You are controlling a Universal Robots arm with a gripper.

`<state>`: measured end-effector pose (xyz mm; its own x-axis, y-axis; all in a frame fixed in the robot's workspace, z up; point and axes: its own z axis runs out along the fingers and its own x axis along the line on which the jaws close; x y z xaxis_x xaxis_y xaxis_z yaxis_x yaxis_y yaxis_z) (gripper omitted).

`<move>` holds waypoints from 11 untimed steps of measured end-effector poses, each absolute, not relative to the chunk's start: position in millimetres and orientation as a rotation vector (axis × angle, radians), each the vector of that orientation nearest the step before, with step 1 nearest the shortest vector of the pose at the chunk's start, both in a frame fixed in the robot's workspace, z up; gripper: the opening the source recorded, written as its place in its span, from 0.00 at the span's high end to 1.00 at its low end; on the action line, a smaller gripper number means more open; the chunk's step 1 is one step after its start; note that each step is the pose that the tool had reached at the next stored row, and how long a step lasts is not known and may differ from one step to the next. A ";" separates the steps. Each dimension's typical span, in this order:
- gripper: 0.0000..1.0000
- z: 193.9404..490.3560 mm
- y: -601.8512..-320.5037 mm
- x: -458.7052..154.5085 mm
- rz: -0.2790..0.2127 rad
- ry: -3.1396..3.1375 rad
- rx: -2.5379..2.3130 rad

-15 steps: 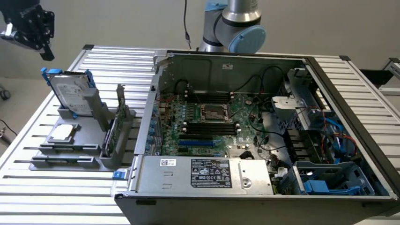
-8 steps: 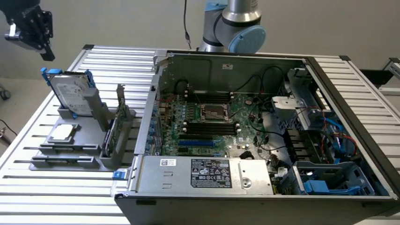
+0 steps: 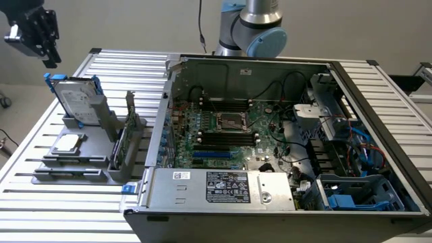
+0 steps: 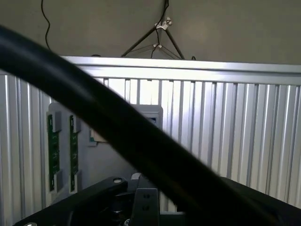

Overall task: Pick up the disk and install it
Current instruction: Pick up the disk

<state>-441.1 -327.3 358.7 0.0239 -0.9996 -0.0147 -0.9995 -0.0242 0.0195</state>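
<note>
The disk [image 3: 76, 98], a silver-grey hard drive with a white label and blue side rails, stands upright in a grey holder [image 3: 91, 147] on the exterior view's left. My black gripper [image 3: 48, 56] hangs in the air above the disk, a little toward the exterior view's left, well clear of it and holding nothing. An open computer case [image 3: 270, 147] fills the middle of the table, with a blue drive bay [image 3: 354, 195] at its near right corner. In the wrist view, the grey holder [image 4: 108, 155] lies on the slatted table below.
A small flat silver processor [image 3: 70, 143] lies in the holder in front of the disk. Green circuit boards [image 4: 53, 150] stand in the holder's slots. A thick black cable [image 4: 117, 127] crosses the wrist view. The arm's base [image 3: 253, 30] rises behind the case. The slatted metal table [image 3: 40, 202] surrounds everything.
</note>
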 end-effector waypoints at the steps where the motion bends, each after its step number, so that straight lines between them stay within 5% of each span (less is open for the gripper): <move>1: 0.70 358.6 -327.4 -440.8 -0.038 -2.192 2.245; 4: 0.53 357.2 -327.8 -440.5 -0.038 -2.191 2.245; 11: 0.46 346.5 -329.2 -440.5 -0.038 -2.183 2.253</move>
